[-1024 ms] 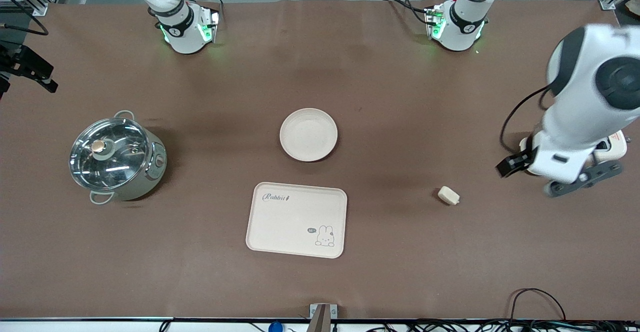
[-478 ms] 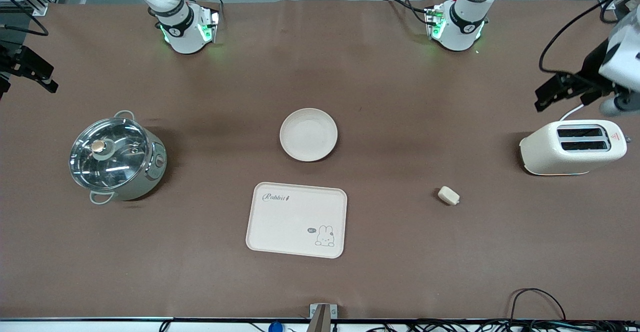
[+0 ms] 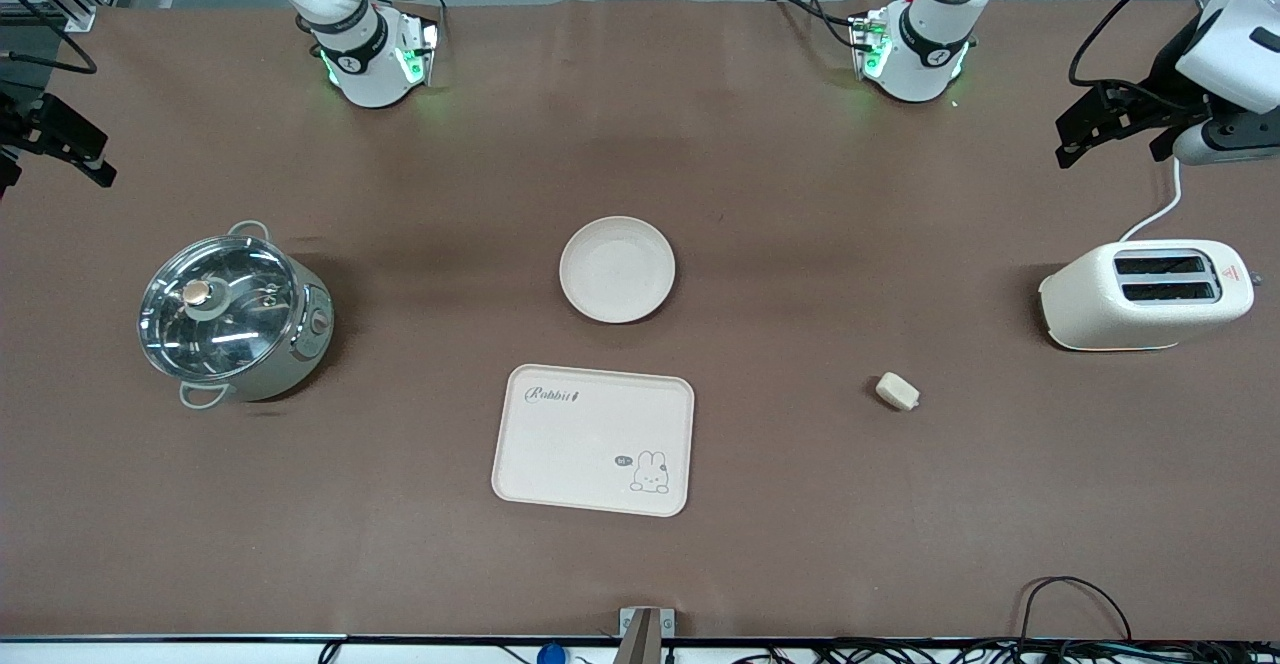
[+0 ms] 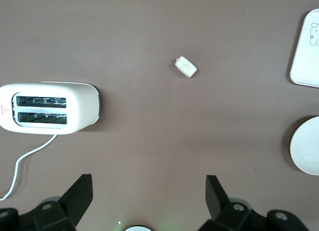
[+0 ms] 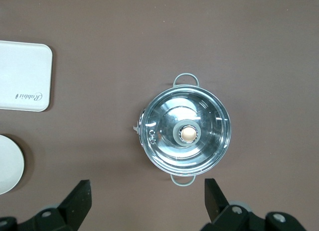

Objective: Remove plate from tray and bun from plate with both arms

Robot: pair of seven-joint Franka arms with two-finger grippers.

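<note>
The round cream plate (image 3: 617, 269) lies mid-table, just farther from the front camera than the rabbit tray (image 3: 593, 439). The small beige bun (image 3: 897, 391) lies on the table between the tray and the toaster, toward the left arm's end. My left gripper (image 3: 1112, 144) is open and empty, high in the air above the table at the left arm's end. Its wrist view (image 4: 148, 191) shows the bun (image 4: 186, 66) and the plate's edge (image 4: 306, 146) far below. My right gripper (image 3: 55, 139) is open and empty, high up at the right arm's end; its wrist view (image 5: 147, 191) looks down on the pot.
A cream toaster (image 3: 1145, 294) with a white cord stands at the left arm's end. A steel pot with a glass lid (image 3: 232, 316) stands at the right arm's end. The tray (image 5: 25, 75) and plate (image 5: 9, 164) show at the edge of the right wrist view.
My left arm has lifted away from over the toaster and swung toward the robots' side, uncovering the toaster. The right arm, plate and bun have not moved.
</note>
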